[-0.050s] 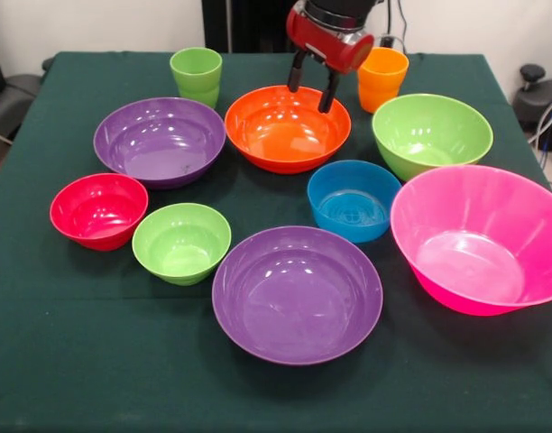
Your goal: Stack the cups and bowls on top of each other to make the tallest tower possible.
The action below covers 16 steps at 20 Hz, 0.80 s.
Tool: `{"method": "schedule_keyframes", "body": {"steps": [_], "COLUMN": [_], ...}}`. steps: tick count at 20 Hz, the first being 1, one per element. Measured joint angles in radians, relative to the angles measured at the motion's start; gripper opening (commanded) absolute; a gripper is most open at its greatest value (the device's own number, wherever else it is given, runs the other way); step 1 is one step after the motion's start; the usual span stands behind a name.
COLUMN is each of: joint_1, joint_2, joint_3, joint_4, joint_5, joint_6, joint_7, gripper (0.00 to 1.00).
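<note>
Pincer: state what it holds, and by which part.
Nothing. The pincer hangs open and empty above the far rim of the large glossy orange plastic bowl.

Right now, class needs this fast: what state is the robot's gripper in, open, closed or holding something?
Gripper: open, jaws spread apart and holding nothing, hanging above the far rim of the large orange bowl.

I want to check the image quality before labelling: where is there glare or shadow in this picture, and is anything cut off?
Front view: white glare spots sit on the near purple bowl, the far purple bowl and the orange bowl; soft shadows lie on the green cloth beside the bowls; the pink bowl is cut by the right edge; the open claw looks sharp.
</note>
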Motion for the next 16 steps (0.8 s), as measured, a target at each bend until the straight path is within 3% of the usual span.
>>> {"method": "schedule_keyframes", "body": {"steps": [16], "joint_1": [0.003], "joint_2": [-0.002], "joint_3": [-0.001], "joint_4": [-0.044], "joint_5": [0.000], "joint_6": [0.032], "joint_7": [0.000], "gripper": [1.00]}}
